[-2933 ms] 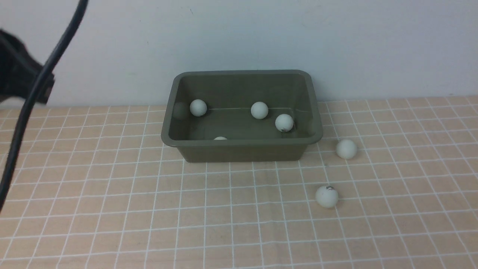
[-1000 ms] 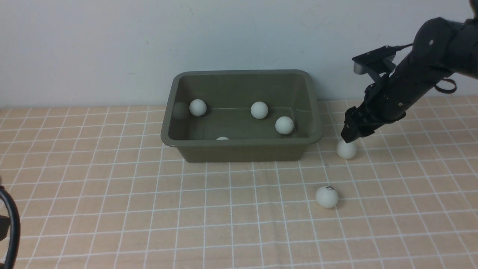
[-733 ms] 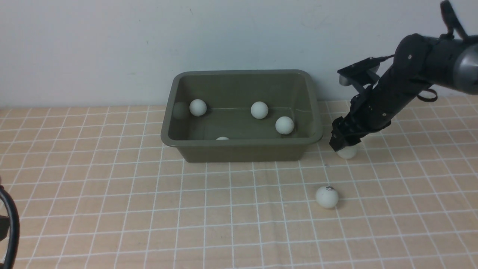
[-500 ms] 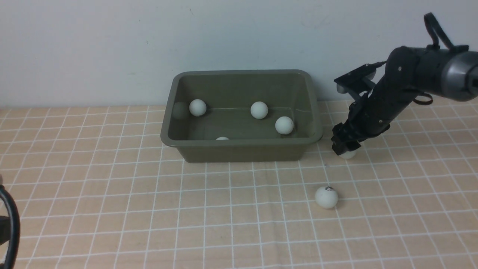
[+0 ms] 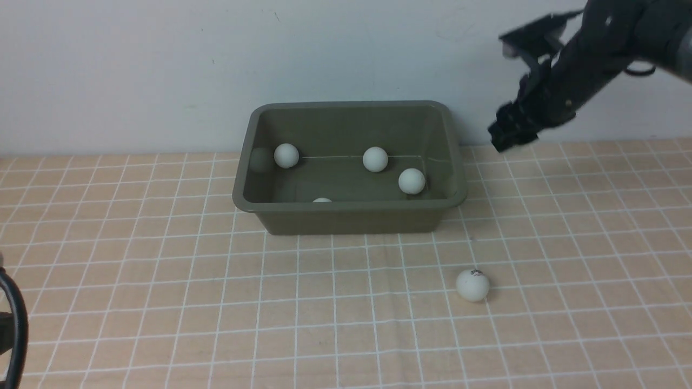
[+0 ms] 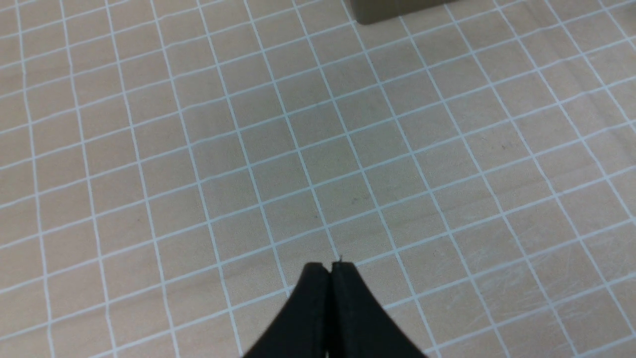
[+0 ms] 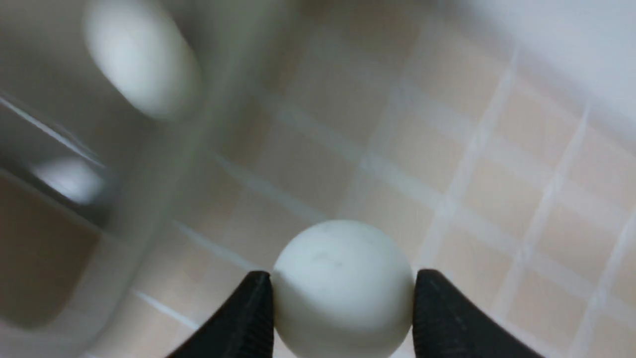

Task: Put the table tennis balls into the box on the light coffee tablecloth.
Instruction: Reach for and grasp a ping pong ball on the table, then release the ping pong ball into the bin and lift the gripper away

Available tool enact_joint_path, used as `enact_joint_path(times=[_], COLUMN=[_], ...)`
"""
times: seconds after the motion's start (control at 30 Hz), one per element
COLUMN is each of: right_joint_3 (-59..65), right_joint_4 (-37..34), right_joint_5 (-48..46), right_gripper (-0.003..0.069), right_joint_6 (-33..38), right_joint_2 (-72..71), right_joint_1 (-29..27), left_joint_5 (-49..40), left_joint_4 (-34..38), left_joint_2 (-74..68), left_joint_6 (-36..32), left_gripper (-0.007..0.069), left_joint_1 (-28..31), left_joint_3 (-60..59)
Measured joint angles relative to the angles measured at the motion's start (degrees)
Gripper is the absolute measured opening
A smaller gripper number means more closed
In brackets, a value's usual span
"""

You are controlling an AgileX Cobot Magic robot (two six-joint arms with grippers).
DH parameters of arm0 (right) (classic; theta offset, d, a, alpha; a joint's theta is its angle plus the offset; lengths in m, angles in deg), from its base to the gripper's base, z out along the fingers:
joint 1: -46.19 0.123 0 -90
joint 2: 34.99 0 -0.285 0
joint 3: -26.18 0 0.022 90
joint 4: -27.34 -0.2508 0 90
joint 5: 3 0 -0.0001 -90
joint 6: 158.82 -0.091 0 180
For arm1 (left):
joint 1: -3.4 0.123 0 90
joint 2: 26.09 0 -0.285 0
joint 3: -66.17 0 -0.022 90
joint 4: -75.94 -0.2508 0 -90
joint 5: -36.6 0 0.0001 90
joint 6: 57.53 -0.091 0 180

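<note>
so, your right gripper (image 5: 505,138) has lifted off the grid-lined tablecloth (image 5: 162,270) since a moment ago, its black fingers (image 7: 238,318) pinching a matte white ball (image 7: 343,288) up right of the olive plastic box (image 5: 351,219). four balls (image 5: 375,159) sit inside the box and one loose ball (image 5: 473,284) lies in front of it. your left gripper (image 6: 330,268) is closed and empty.

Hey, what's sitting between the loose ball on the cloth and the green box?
Nothing: in the front view only bare tablecloth lies between the loose ball and the box.
</note>
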Motion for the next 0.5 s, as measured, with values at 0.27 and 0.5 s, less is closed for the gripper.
enact_joint_path(times=[0.27, 0.5], right_joint_3=[-2.4, -2.4], right_joint_4=[-25.3, -15.9], right_joint_5=[-3.6, -0.6], right_gripper=[0.0330, 0.0353], right_joint_6=[18.1, 18.1], right_joint_2=[4.3, 5.8], right_joint_1=[1.4, 5.1], left_joint_5=[0.0, 0.0], left_joint_4=[0.0, 0.0], left_joint_2=[0.0, 0.0], left_joint_6=[0.0, 0.0], left_gripper=[-0.0069, -0.0069], left_joint_1=[0.0, 0.0], left_joint_3=[0.0, 0.0])
